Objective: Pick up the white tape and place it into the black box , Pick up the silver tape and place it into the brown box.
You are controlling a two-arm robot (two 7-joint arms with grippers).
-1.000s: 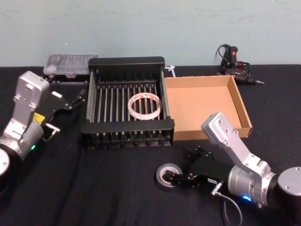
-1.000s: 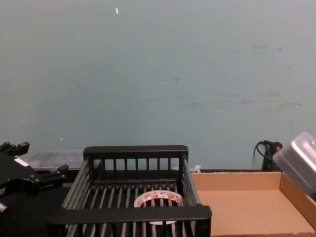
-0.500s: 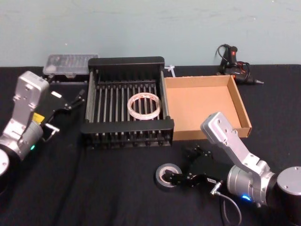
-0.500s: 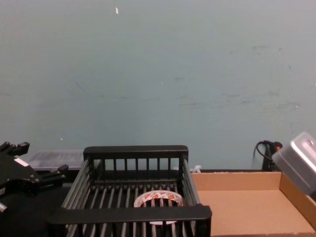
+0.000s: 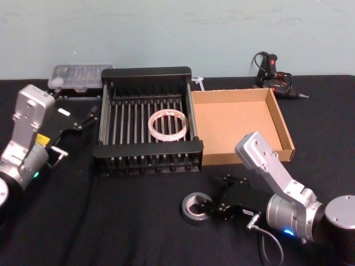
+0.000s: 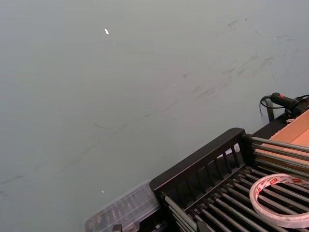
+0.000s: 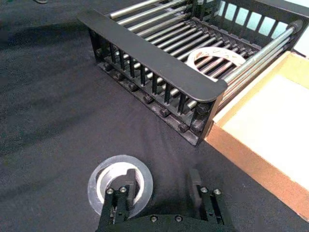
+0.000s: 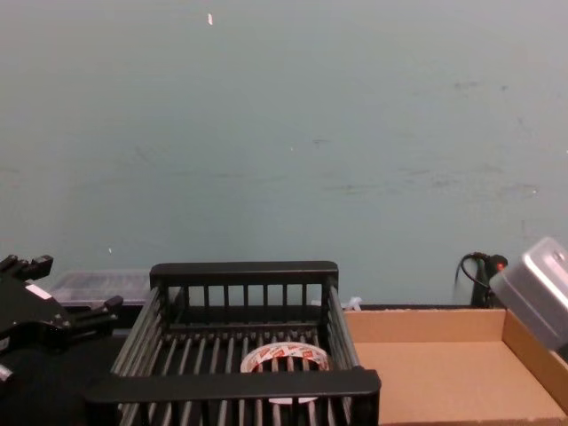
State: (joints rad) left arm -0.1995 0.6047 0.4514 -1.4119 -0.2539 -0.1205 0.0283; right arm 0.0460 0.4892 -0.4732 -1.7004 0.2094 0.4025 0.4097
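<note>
While right pincer (image 7: 161, 186) straddles 1 silver tape (image 7: 119, 184), apart, 1 white tape (image 5: 168, 124) in black box (image 5: 147, 150); left pincer (image 5: 84, 117) apart.

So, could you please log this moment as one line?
white red-printed tape roll: in black slatted crate | right gripper: open, one finger inside grey tape roll | left gripper: idle beside crate

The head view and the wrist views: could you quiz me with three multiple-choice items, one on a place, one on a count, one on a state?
1. Where does the white tape roll with red marks lie?
A. in the black slatted crate
B. in the tan cardboard tray
C. on the cloth

2. How many tape rolls are there?
A. one
B. two
C. three

3. The right gripper is
A. shut on the roll
B. open at the grey tape roll
C. inside the tray

Key: 1 A, the white tape roll rests on the black slatted crate bars. 2 B, it and the grey tape roll. 3 B, the right gripper has one finger in the roll's hole, jaws apart.
</note>
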